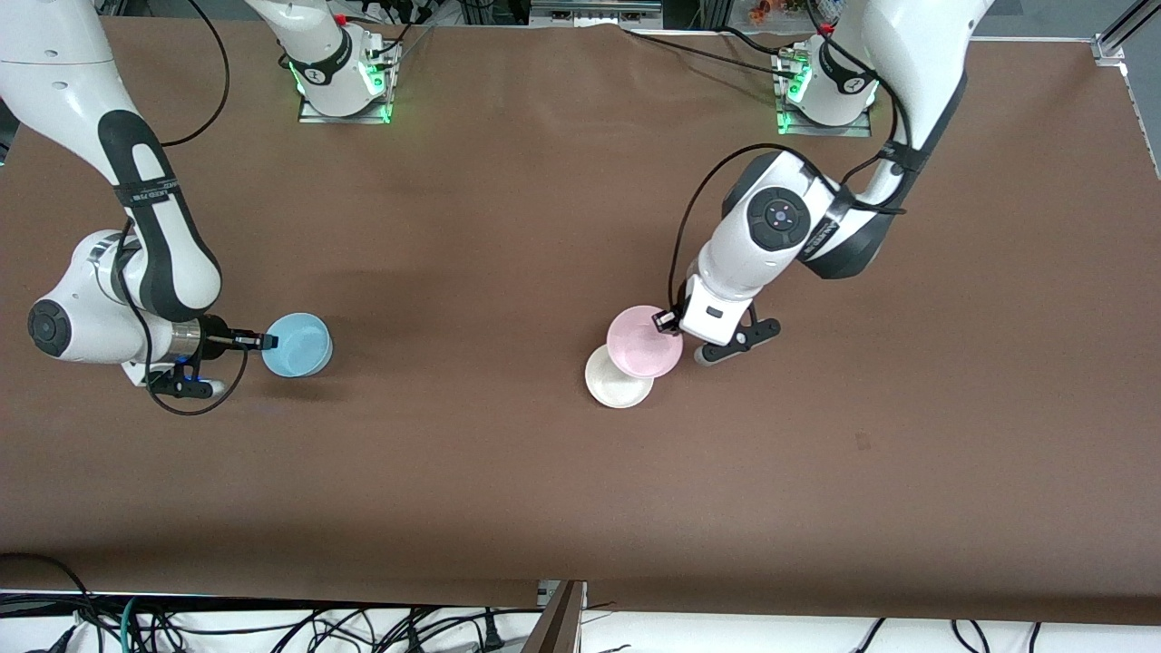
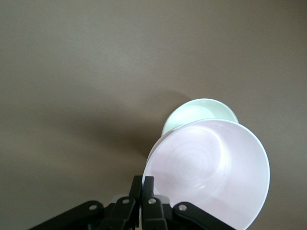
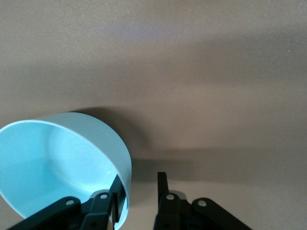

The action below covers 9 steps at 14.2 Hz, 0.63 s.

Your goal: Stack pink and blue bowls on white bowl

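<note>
Pink bowl (image 1: pixel 642 341) held over the white bowl (image 1: pixel 615 379); blue bowl (image 1: pixel 297 345) waits.
Front: left gripper (image 1: pixel 669 323) carries pink off-centre above white. Left wrist: fingers (image 2: pixel 142 191) pinch the rim; centre before lowering. Right wrist: right gripper (image 3: pixel 139 191) spread astride blue's wall, on the table.

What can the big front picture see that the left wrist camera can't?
Only the front view shows the blue bowl toward the right arm's end of the table, with the right gripper open at its rim. Only the left wrist view shows, up close, the left gripper pinching the rim of the pink bowl. Both show the pink bowl held partly over the white bowl, not yet set in it.
</note>
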{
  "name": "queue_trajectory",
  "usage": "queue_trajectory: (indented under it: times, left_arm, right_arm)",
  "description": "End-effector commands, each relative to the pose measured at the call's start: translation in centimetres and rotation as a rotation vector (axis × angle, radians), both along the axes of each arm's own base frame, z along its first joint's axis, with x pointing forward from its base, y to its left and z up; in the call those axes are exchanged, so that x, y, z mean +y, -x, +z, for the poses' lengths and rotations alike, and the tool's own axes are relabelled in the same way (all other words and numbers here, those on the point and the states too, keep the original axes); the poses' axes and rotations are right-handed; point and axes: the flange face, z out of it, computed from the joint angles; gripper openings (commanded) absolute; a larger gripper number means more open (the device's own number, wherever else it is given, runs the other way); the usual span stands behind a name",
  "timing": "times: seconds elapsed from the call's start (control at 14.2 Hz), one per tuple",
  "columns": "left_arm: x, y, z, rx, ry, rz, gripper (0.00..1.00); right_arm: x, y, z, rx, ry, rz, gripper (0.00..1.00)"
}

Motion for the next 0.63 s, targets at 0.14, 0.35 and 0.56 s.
queue_trajectory:
  times: [0.14, 0.35, 0.56]
  left_arm:
    - [-1.7, -0.6, -2.5, -0.021, 0.024, 0.022, 0.00]
    - [-2.2, -0.5, -3.8, -0.021, 0.039, 0.041, 0.00]
    - [-3.3, 0.1, -4.8, -0.041, 0.012, 0.040, 0.00]
  right_arm:
    - [0.5, 0.2, 0.4, 0.008, -0.034, 0.011, 0.01]
    - [0.5, 0.2, 0.5, 0.007, -0.034, 0.011, 0.00]
    - [0.6, -0.1, 1.1, -0.002, -0.034, 0.011, 0.00]
